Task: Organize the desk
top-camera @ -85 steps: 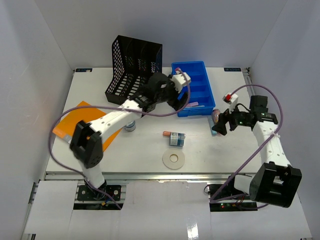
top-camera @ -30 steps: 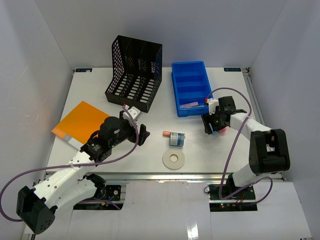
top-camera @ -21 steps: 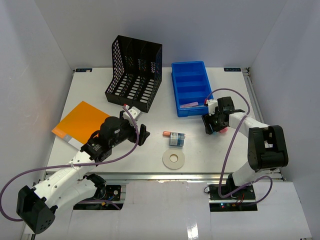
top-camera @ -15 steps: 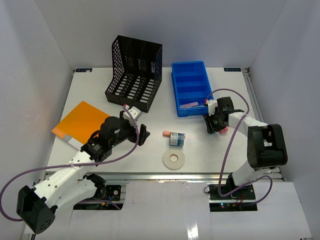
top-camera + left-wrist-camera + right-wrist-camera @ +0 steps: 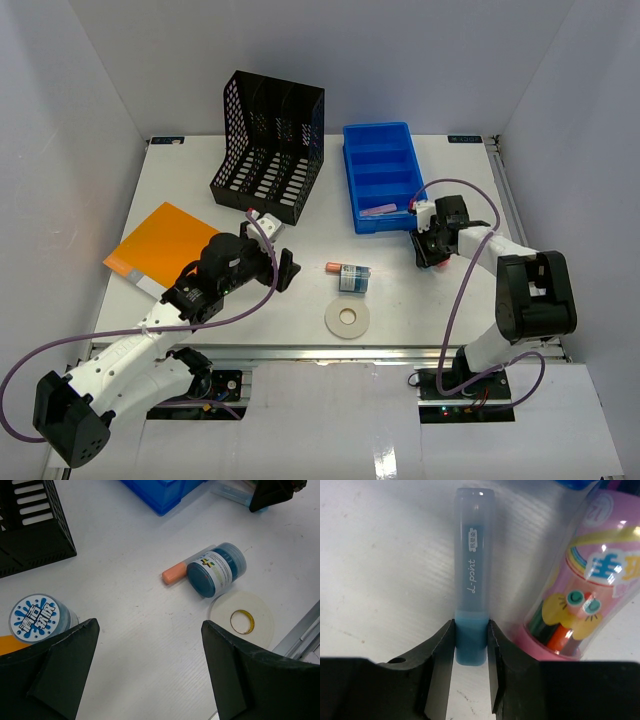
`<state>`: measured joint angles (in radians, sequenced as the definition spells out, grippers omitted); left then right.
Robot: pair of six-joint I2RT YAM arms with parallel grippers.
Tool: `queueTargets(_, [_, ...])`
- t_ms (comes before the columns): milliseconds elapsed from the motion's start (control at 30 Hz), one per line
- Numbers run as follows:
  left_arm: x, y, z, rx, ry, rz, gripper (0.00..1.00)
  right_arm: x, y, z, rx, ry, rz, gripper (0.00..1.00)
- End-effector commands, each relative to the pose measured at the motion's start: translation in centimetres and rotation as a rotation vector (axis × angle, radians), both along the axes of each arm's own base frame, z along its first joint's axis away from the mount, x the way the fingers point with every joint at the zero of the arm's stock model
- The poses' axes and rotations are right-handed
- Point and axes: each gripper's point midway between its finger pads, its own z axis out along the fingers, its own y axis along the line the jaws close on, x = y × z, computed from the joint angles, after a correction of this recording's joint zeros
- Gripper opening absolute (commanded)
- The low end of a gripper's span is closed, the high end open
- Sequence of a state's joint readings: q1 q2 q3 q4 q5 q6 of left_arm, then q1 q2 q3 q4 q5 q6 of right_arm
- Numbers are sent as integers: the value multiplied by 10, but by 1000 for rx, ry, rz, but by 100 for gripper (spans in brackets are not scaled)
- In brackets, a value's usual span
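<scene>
Jaws of right gripper (image 5: pixel 470 645) pinch the blue highlighter (image 5: pixel 474 555), left gripper (image 5: pixel 150 650) gapes empty; tape roll (image 5: pixel 241 618), jar (image 5: pixel 216 570), orange folder (image 5: pixel 160 240) loose on desk (image 5: pixel 430 310).

2 white arms (image 5: pixel 120 352), black joints (image 5: pixel 535 295), looping purple cables (image 5: pixel 445 181)

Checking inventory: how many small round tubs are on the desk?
2. A blue tub lies on its side by the tape roll; a splash-lidded tub stands upright beside the orange folder. More may be hidden.
</scene>
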<state>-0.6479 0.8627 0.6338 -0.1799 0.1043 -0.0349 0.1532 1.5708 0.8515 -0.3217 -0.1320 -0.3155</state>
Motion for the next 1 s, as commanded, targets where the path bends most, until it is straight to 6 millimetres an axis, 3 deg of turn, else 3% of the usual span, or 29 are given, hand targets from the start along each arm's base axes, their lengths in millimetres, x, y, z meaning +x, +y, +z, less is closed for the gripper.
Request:
queueTargets(0, [-7,-9,3,-34,10,-59,94,-21,18,28,74,-29,182,14])
queueTargets(100, [-13,-17,4,-55,18,-116,95,-28,30,50,118,-72,314,12])
queueTargets(267, [-26,-34,2,-77,51,-243,98,-24,44,107,127,-220,577,10])
queueTargets(333, [-29,-39,2,-81,57,-276,98,-10,47,131,110,-291,624,10])
queueTargets(367, [-30,-41,1,-81,63,-289,98,-6,47,132,96,-304,640,10])
queueTargets(433, [-31,-46,1,-86,72,-321,98,27,46,158,26,-403,673,10])
queueTargets(533, [-29,-54,0,-87,98,-351,98,66,44,174,-52,-460,691,11])
queueTargets(633, [-20,-66,-6,-76,142,-369,98,104,46,166,-123,-452,726,12])
queueTargets(733, [-8,-77,0,-71,146,-385,98,132,50,174,-176,-482,767,13])
queueTargets(867, [10,-91,-1,-55,159,-391,98,152,56,159,-192,-469,812,14])
queueTargets(967, [21,-98,-8,-24,160,-409,98,156,57,143,-195,-435,849,16])
